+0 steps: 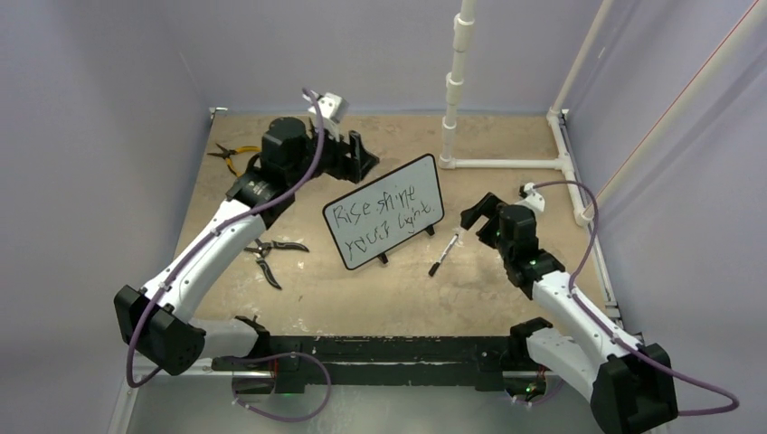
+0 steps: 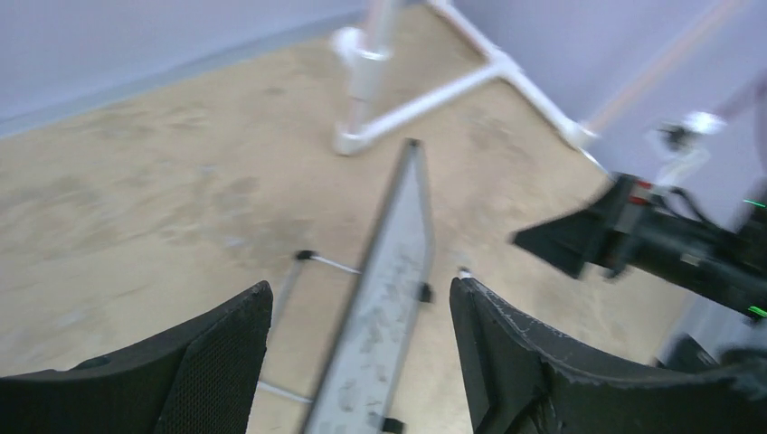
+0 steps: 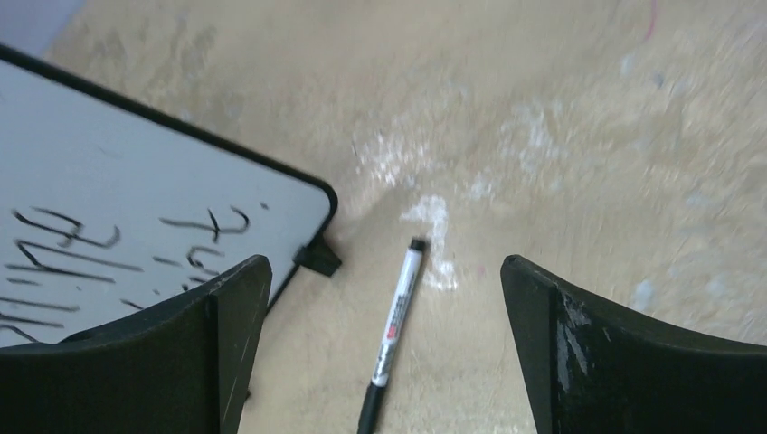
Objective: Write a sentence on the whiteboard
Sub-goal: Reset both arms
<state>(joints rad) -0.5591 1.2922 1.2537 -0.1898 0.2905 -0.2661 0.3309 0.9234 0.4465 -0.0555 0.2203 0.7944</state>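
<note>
The whiteboard (image 1: 384,224) stands on its two small feet mid-table, and the sentence (image 1: 380,217) reads "Rise shine / your light" in black. My left gripper (image 1: 364,158) is open just behind the board's top left edge. In the left wrist view the board (image 2: 389,298) appears edge-on and blurred between the spread fingers (image 2: 217,362), which do not touch it. My right gripper (image 1: 478,215) is open to the right of the board. A black-capped white marker (image 3: 393,330) lies on the table between and below its fingers (image 3: 579,353). The board's corner (image 3: 136,181) with lettering (image 3: 81,244) shows at left.
Yellow-handled pliers (image 1: 231,155) lie at the far left and black pliers (image 1: 271,255) lie left of the board. A white pipe frame (image 1: 452,99) stands at the back right and runs along the right edge; it also shows in the left wrist view (image 2: 362,81).
</note>
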